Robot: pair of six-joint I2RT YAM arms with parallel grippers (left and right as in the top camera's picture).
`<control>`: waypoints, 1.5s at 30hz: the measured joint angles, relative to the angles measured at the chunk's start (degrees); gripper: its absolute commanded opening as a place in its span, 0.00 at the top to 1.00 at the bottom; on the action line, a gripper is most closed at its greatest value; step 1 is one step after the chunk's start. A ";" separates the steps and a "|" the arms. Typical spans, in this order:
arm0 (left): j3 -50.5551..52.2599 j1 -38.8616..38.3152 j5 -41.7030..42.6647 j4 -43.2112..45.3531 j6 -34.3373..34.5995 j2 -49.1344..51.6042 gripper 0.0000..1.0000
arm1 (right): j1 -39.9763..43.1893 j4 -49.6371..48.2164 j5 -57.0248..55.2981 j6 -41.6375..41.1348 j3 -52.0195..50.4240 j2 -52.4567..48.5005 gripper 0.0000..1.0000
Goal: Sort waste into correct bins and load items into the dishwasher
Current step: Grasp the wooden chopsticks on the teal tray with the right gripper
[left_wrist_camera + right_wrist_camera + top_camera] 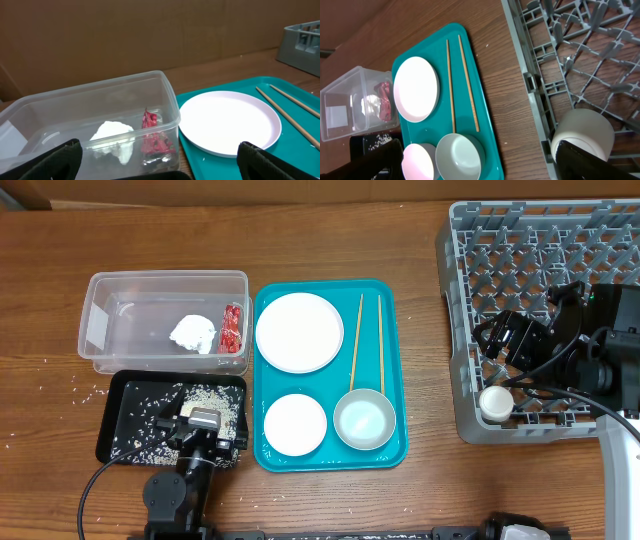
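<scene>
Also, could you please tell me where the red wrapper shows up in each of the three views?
Overhead: red wrapper at the clear tub's right end.
Left wrist: wrapper lower centre, inside the tub.
Right wrist: wrapper far left, seen through the tub wall.
Shared landmark: the large white plate beside the tub.

Left arm [178,492] with fingers [50,162] spread wide, right arm [608,370] with fingers [590,165] equally parted.
</scene>
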State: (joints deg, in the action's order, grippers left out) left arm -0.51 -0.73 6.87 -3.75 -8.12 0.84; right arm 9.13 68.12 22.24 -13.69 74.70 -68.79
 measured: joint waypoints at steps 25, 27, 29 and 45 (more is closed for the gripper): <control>0.00 0.13 0.00 0.00 0.00 0.00 0.00 | -9.38 -8.96 8.76 -2.16 -0.02 -0.85 0.16; 0.00 0.13 0.00 0.00 0.00 0.00 0.00 | -17.16 -9.09 5.79 -2.23 -0.02 -2.21 0.20; 0.00 0.13 0.00 0.00 0.00 0.00 0.00 | -25.70 -9.75 0.66 -2.45 -0.02 -4.63 0.23; 0.00 0.13 0.00 0.00 0.00 0.02 0.00 | -38.25 -31.06 -20.98 -11.54 -0.13 -41.66 0.51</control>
State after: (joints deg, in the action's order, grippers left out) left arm -0.51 -0.60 6.87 -3.75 -8.12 0.86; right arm -29.12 37.06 1.26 -25.23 74.56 -110.45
